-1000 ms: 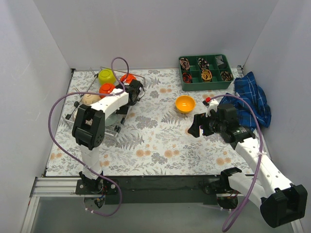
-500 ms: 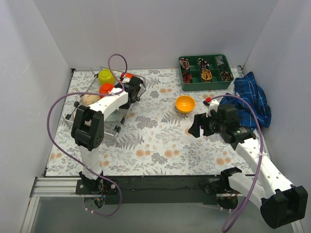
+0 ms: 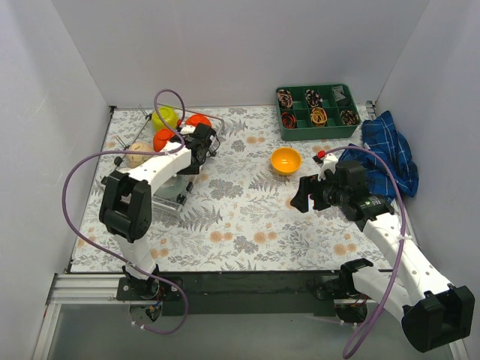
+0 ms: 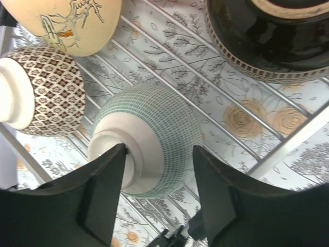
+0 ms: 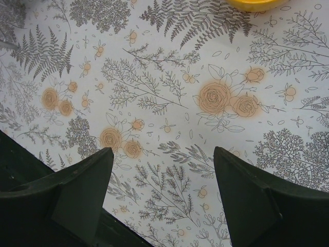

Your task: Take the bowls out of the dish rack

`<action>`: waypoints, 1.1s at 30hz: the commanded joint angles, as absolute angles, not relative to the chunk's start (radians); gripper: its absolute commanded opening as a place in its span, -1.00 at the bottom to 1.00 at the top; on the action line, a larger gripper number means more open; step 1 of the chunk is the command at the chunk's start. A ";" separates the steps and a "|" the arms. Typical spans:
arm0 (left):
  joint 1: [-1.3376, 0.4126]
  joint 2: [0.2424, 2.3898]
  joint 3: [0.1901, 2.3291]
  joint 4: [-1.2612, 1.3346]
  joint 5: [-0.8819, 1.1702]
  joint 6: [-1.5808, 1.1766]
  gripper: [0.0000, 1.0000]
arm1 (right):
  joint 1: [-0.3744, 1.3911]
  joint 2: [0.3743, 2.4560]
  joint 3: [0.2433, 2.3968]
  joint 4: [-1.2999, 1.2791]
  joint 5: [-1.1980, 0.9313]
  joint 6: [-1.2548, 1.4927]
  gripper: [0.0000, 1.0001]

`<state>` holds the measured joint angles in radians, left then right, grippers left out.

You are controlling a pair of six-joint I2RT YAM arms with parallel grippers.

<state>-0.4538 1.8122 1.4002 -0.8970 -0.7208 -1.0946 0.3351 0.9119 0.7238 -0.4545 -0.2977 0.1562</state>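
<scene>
The dish rack (image 3: 174, 196) stands at the back left and holds a lime green bowl (image 3: 165, 117), two red-orange bowls (image 3: 163, 139) and a beige bowl (image 3: 137, 154). My left gripper (image 3: 201, 142) is over the rack. In the left wrist view it (image 4: 159, 150) is open, its jaws either side of an upturned green-patterned bowl (image 4: 159, 123) lying on the rack's wires (image 4: 288, 146). A beige bowl (image 4: 72, 20), a brown-patterned bowl (image 4: 49, 90) and a dark brown bowl (image 4: 267, 31) lie around it. A yellow-orange bowl (image 3: 286, 160) sits on the table. My right gripper (image 3: 301, 196) is open and empty above the floral cloth (image 5: 163, 152).
A green compartment tray (image 3: 315, 111) with small items stands at the back right. A blue checked cloth (image 3: 386, 150) lies by the right wall. White walls close in the table on three sides.
My left arm has turned a little, its gripper still over the rack, and a red-orange bowl behind it now shows more fully. The right arm has not moved.
</scene>
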 commanded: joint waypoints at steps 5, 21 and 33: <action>-0.439 1.671 1.417 -0.890 -0.638 -1.212 0.33 | 0.337 0.902 0.750 -0.448 -0.301 0.146 0.73; -0.244 1.582 1.272 -0.845 -0.428 -1.270 0.43 | 0.337 0.914 0.750 -0.448 -0.299 0.146 0.74; -0.224 1.603 1.313 -0.831 -0.394 -1.264 -0.42 | 0.337 0.927 0.759 -0.446 -0.293 0.143 0.73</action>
